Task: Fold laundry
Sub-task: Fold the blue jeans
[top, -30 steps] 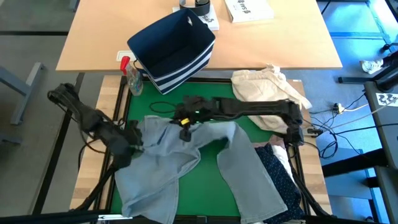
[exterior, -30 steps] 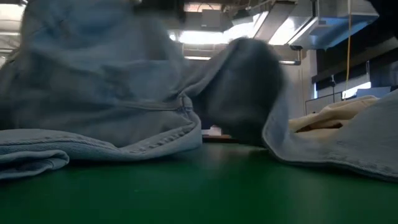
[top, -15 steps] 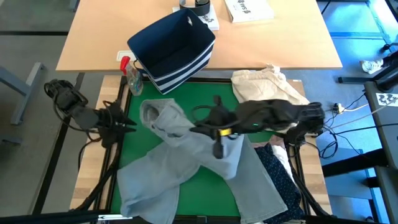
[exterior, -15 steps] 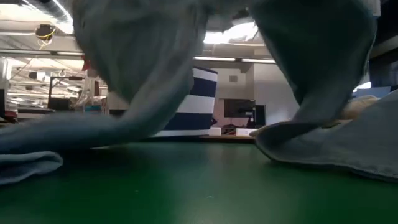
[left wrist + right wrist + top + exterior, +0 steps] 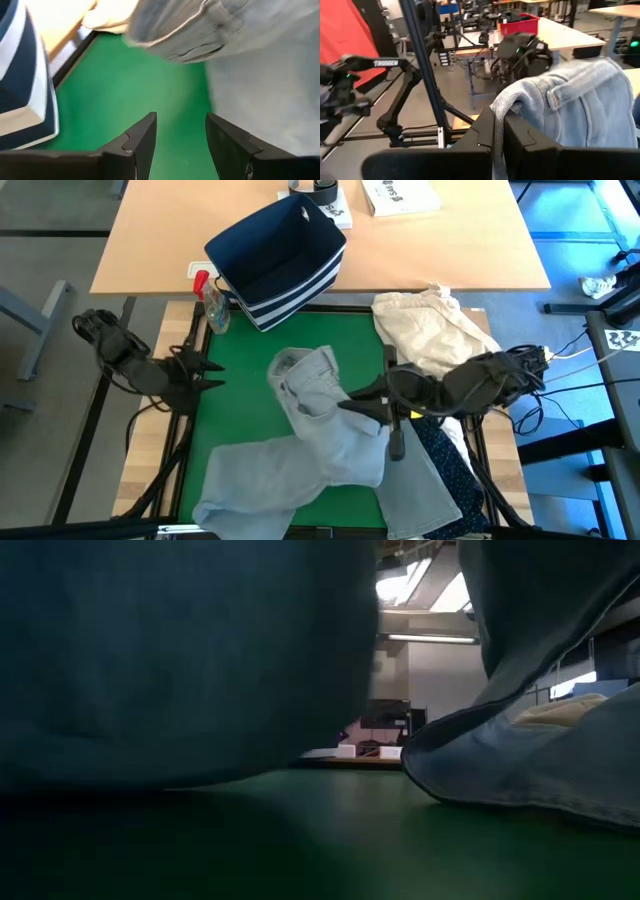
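Two tools over green mat: right clamps jeans, left apart.

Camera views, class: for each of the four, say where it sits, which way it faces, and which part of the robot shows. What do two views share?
High view: above the table, facing straight down; both arms show, left gripper and right gripper.
Low view: at table height, facing level across the green mat; no robot part visible.
Left wrist view: on the left arm, facing past open fingers.
Right wrist view: on the right arm, fingers clamping the light grey jeans.
Shared: the jeans show in all four.

Grey jeans in right claw
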